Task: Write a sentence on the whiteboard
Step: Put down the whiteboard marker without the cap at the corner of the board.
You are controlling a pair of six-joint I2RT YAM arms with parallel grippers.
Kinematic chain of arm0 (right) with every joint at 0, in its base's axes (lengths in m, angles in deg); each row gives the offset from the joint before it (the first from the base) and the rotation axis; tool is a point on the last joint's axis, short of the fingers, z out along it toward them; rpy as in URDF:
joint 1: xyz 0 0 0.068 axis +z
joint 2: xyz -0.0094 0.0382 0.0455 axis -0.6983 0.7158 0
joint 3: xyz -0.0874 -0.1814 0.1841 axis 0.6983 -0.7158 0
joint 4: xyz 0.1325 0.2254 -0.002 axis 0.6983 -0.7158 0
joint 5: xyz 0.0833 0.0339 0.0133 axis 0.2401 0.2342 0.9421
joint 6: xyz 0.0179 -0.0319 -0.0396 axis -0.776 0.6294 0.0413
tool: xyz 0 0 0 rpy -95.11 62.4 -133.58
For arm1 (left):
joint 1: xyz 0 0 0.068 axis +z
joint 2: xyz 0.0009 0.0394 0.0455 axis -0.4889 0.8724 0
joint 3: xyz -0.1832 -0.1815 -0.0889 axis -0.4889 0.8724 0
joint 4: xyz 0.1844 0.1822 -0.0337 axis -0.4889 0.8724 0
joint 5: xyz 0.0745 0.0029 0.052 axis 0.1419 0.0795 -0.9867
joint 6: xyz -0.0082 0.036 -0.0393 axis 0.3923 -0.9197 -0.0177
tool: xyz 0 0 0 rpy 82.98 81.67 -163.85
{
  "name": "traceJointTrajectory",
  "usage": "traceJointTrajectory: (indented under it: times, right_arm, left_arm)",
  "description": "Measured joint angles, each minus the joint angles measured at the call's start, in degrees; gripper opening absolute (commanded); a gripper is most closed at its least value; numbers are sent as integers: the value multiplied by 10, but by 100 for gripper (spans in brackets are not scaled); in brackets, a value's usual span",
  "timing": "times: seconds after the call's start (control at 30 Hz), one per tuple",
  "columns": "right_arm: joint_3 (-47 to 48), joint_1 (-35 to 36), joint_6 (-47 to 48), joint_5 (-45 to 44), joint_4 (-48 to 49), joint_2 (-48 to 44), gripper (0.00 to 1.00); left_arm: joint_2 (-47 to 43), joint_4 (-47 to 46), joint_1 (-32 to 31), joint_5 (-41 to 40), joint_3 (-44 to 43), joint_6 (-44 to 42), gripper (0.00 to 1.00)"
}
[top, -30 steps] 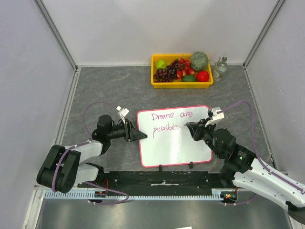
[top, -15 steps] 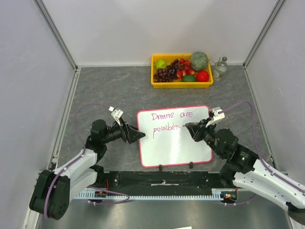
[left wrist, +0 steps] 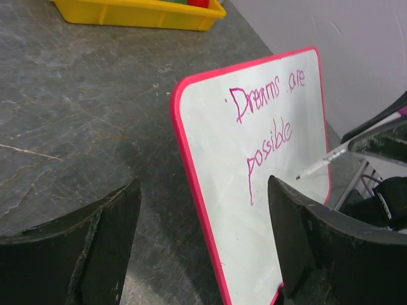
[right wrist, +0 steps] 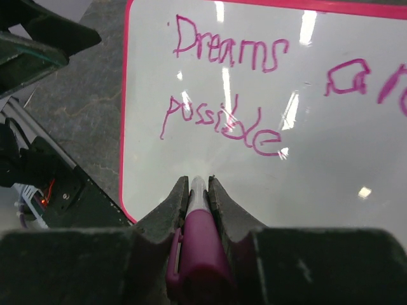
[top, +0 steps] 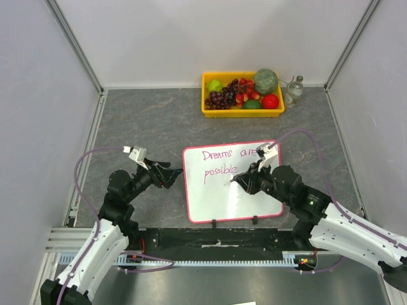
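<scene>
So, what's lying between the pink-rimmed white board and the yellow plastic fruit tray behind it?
Nothing: the top view shows only bare grey tabletop between the pink-rimmed whiteboard and the yellow plastic tray.

This is a robotics lab test cell, not a home or an office. Plain white wall panels (top: 210,38) held in bare metal posts (top: 73,44) box in a grey stone-patterned desk (top: 152,121). Two robot arms, left (top: 105,244) and right (top: 343,229), are mounted on a black rail (top: 216,238) at the desk's near edge, with purple cables (top: 82,168) looping loose from them. The props look staged: a yellow tray (top: 241,113) of fruit (top: 219,98) and a small glass bottle (top: 294,89) at the far wall, and a whiteboard (top: 248,197) propped up between the arms.
</scene>
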Motion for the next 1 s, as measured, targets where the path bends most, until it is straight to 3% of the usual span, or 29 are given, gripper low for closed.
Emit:
traceJointTrajectory:
  times: [0.2,0.5,0.7,0.77,1.0]
  right_arm:
    - [40,0,1,104,63,132,0]
    - [132,13,-4,280,190,363,1]
    - [196,45,-9,339,223,454,6]
    - [223,54,-8,346,222,487,13]
    - [280,60,-8,342,183,568,56]
  left_arm:
    - [-33,95,0,-44,-72,2,84]
    - [-12,199,0,-59,-247,2,84]
    - [-12,227,0,-63,-282,2,84]
    - [-12,240,0,-66,-282,2,84]
    - [-22,272,0,-84,-282,1,85]
